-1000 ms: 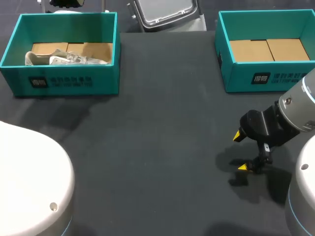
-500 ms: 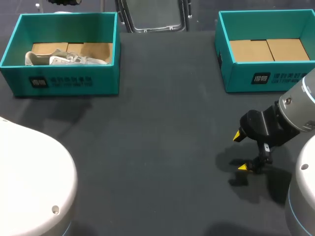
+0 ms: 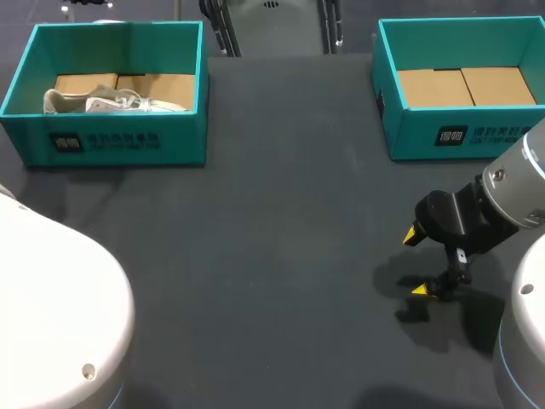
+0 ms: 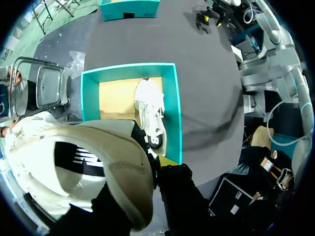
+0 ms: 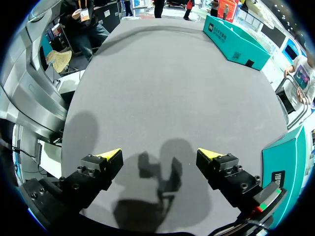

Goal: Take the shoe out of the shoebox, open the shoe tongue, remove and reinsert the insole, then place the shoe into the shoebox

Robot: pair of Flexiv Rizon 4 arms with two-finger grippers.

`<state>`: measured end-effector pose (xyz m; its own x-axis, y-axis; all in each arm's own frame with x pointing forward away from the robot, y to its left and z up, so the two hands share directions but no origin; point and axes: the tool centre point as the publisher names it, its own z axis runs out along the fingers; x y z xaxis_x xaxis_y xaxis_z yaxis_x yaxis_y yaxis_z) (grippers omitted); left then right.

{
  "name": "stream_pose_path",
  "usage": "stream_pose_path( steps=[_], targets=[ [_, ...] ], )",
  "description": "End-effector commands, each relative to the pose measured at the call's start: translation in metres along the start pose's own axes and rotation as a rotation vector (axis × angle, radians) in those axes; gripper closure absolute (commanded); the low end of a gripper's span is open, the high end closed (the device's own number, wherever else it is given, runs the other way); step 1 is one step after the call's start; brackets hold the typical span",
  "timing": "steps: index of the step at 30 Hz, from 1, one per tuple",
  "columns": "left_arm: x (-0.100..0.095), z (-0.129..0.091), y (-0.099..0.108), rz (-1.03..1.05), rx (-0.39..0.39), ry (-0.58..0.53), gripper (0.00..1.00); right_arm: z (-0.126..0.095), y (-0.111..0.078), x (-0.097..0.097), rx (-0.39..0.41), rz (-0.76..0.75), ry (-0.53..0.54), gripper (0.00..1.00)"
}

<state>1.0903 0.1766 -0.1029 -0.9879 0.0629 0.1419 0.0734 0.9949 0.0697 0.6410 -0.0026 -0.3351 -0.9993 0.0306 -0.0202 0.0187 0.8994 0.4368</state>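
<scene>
Left arm [image 3: 60,298] shifted slightly; right hand [image 3: 415,262] hangs low, wide open and empty.

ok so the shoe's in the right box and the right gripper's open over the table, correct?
Not quite. The shoe is in the left box, not the right box, which holds no shoe. The head view shows it. The rest stands: the right gripper is open over the table.

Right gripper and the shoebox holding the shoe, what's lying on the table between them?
Nothing: in the head view only bare dark table runs from the right gripper to the teal shoebox with the white shoe.
</scene>
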Motion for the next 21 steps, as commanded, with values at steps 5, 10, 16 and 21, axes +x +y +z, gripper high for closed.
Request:
stream_pose_path(
  steps=[5, 10, 16, 21],
  targets=[
    [-0.027, 0.001, 0.020, -0.007, 0.025, 0.069, 1.00, -0.001, -0.001, 0.002, 0.001, 0.000, -0.003, 0.00],
    [-0.028, 0.004, 0.026, 0.024, 0.038, 0.078, 1.00, -0.001, -0.001, 0.002, 0.001, 0.000, -0.003, 0.00],
    [-0.033, 0.006, 0.034, 0.214, -0.010, 0.068, 1.00, -0.001, -0.001, 0.002, 0.001, 0.000, -0.003, 0.00],
    [-0.039, 0.002, 0.049, 0.452, -0.122, -0.025, 1.00, -0.001, -0.001, 0.002, 0.001, 0.000, -0.003, 0.00]
  ],
)
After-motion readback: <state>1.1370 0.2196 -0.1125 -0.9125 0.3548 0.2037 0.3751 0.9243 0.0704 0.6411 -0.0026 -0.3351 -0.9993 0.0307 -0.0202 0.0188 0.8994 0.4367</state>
